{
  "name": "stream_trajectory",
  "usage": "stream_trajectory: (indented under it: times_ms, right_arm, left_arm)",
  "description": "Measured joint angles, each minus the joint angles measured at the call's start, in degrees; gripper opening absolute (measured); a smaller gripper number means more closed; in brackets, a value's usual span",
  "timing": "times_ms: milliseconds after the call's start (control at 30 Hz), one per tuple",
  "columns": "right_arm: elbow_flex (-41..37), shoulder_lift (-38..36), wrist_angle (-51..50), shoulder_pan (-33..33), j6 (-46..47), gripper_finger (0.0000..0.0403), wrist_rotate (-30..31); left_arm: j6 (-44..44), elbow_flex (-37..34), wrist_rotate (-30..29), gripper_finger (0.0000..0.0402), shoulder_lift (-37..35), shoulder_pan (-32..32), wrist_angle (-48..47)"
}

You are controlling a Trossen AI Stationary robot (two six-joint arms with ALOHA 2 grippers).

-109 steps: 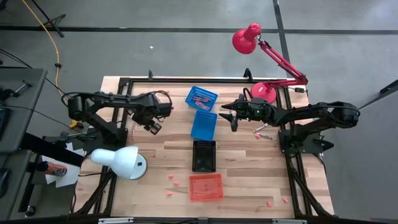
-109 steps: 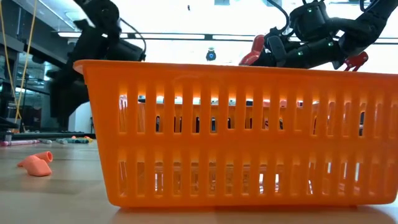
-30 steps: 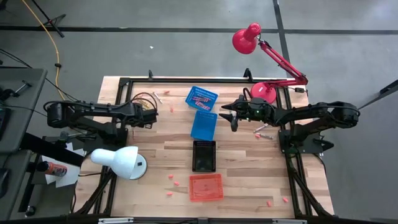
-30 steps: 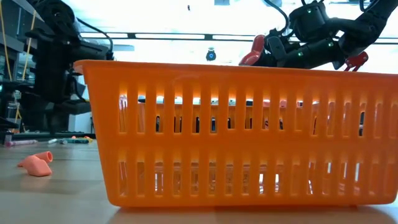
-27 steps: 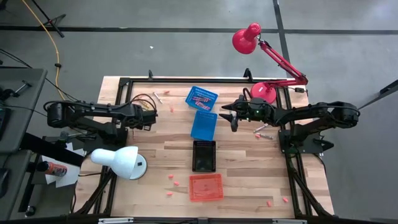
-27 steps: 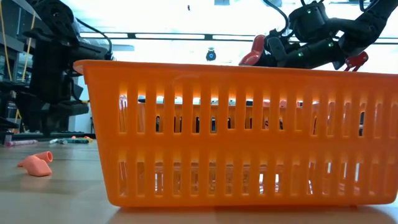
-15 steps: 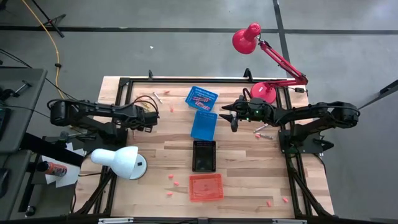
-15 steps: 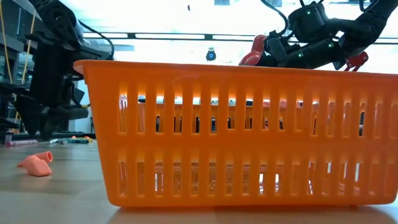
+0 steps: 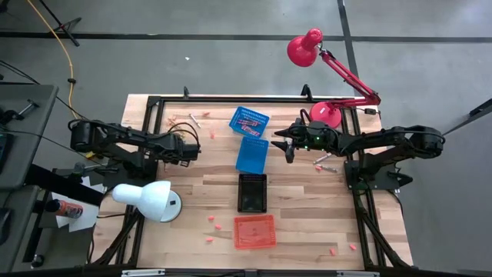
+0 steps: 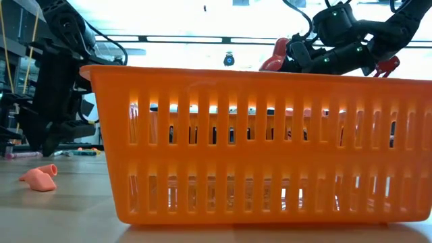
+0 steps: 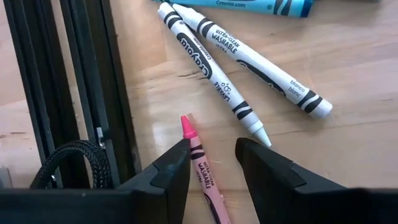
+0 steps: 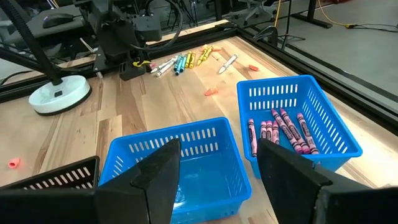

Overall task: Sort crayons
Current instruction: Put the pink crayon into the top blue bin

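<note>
A pink crayon [image 11: 198,152] lies flat on the wood next to the black table frame [image 11: 93,93]. My left gripper [image 11: 212,149] is open and points steeply down over it, one finger on each side of the crayon and a gap still showing. Just beyond lie two white crayons [image 11: 217,74] and a blue one [image 11: 249,6]. In the high view this gripper [image 9: 187,152] is at the table's left. My right gripper [image 12: 217,155] hangs open just to the right of two blue baskets; the far one [image 12: 298,118] holds several pink crayons [image 12: 280,130].
A row of baskets runs down the table's middle: two blue [image 9: 252,154], one black [image 9: 252,192], one orange [image 9: 254,231]. Loose crayons lie at the far left [image 9: 192,119] and by the right arm [image 9: 323,160]. A white lamp [image 9: 150,198] and a red lamp [image 9: 327,114] stand at the sides.
My left gripper has sunk toward the table and shifted a little toward the near edge, coming down over the crayons beside the left frame. My right arm has kept still.
</note>
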Motion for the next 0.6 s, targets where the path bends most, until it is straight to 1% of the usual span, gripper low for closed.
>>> stream_trajectory:
  times_ms: [167,333,433,533,600]
  right_arm:
    - [0.0,0.0,0.0,0.0,0.0,0.0206,0.0]
    - [0.0,0.0,0.0,0.0,0.2,0.0206,0.0]
    - [0.0,0.0,0.0,0.0,-0.1,0.0206,0.0]
    - [0.0,0.0,0.0,0.0,-0.2,0.0206,0.0]
    - [0.0,0.0,0.0,0.0,-0.2,0.0206,0.1]
  left_arm:
    - [-1.9,0.0,1.9,0.0126,0.0,2.5,1.0]
    - [-1.2,0.0,2.6,0.0124,-0.1,4.0,1.6]
    - [-1.2,1.2,2.9,0.0124,-0.7,4.4,1.3]
    - [-0.1,3.6,3.4,0.0122,-1.4,4.3,4.1]
    - [1.2,4.9,3.2,0.0122,-1.9,4.4,3.8]
